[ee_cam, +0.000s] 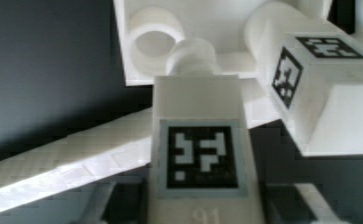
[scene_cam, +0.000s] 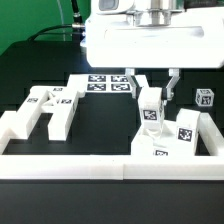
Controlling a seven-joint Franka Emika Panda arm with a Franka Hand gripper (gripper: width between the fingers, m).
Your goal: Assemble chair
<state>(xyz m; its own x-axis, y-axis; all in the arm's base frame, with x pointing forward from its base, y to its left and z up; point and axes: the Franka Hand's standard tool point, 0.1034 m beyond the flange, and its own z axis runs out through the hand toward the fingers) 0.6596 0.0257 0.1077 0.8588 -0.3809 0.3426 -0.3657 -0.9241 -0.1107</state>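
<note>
Chair: not yet one piece; the chair (scene_cam: 172, 138) is a set of matte white, tagged parts lying on the dark table, most of them toward the exterior view's right.
Bar: a chunky bar (scene_cam: 150, 103) stands upright near the middle of the scene, with a square tag on the face turned to the exterior camera. In the wrist view the same bar (ee_cam: 199, 130) fills the middle, its tag plain to see.
Bar's foot: it is over the flat panel (scene_cam: 160, 150); I cannot tell whether it is seated there or only resting against it.
Panel cluster: the panel lies flat just behind the border wall, and a thick tagged piece (scene_cam: 187, 130) stands on its right side. The wrist view shows that piece (ee_cam: 302, 75) just beside the bar.
Pincer: the gripper (scene_cam: 151, 92) comes down at a slant over the bar, one finger on each side; the jaws are closed on the bar's upper part.
H-shaped piece (scene_cam: 50, 108): flat on the exterior view's left, tags up, well apart from the pincer.
Small block (scene_cam: 205, 97): alone at the exterior view's right, behind the panel cluster.
Marker board (scene_cam: 110, 83): flat at the back, between the H-shaped piece and the bar.
Border wall (scene_cam: 100, 166): long, low, white, along the front.
Table (scene_cam: 100, 125): dark and bare between the parts.
Arm (scene_cam: 150, 40): glossy white bulk across the top.
</note>
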